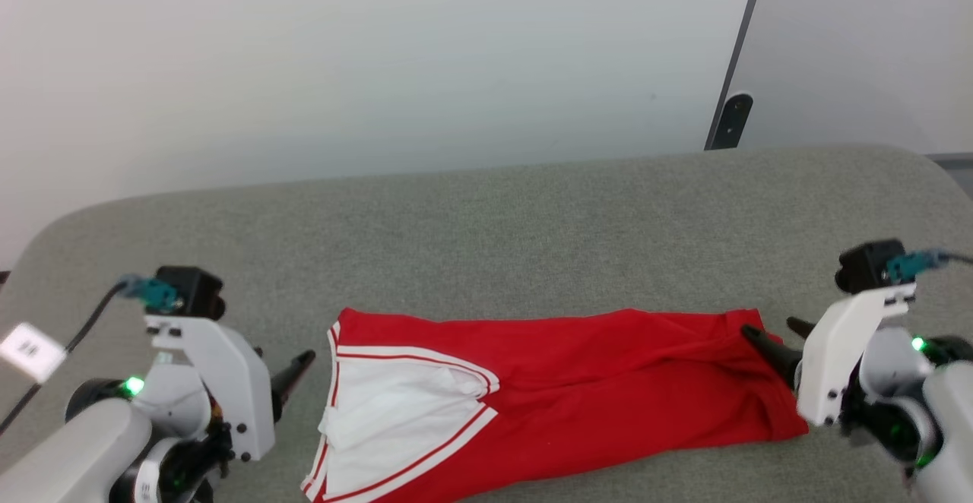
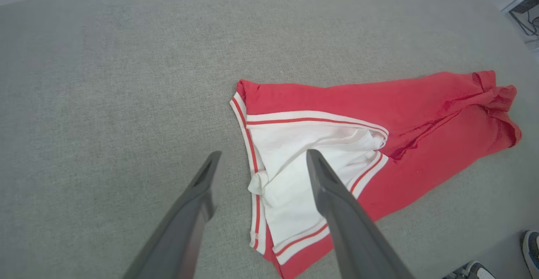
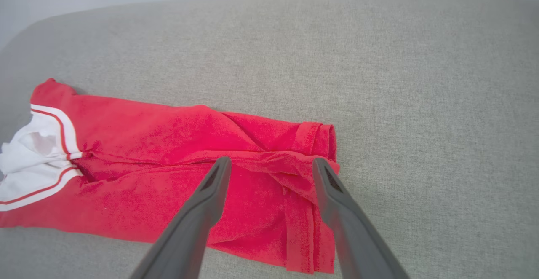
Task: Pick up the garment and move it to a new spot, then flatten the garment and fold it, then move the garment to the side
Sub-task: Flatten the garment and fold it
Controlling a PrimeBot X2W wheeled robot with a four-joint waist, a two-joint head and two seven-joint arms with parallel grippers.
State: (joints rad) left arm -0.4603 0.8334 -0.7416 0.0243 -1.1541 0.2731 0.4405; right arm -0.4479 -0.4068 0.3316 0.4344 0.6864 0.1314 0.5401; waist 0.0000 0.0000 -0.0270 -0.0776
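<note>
The garment (image 1: 578,381) lies on the grey table as a long red band. Its white sleeves with striped trim are at the left end and its hem at the right end. My left gripper (image 1: 298,370) is open just left of the sleeve end. In the left wrist view it (image 2: 263,154) hovers over the white sleeve (image 2: 294,173) with nothing between the fingers. My right gripper (image 1: 771,328) stands open at the hem end, one dark finger over the red cloth. The right wrist view shows it (image 3: 271,159) above the folded hem (image 3: 311,144), holding nothing.
The grey fabric table (image 1: 532,222) stretches far behind the garment, with rounded corners. A pale wall and a dark post (image 1: 733,119) stand behind it. A person's shoes (image 2: 476,270) are on the floor past the table edge in the left wrist view.
</note>
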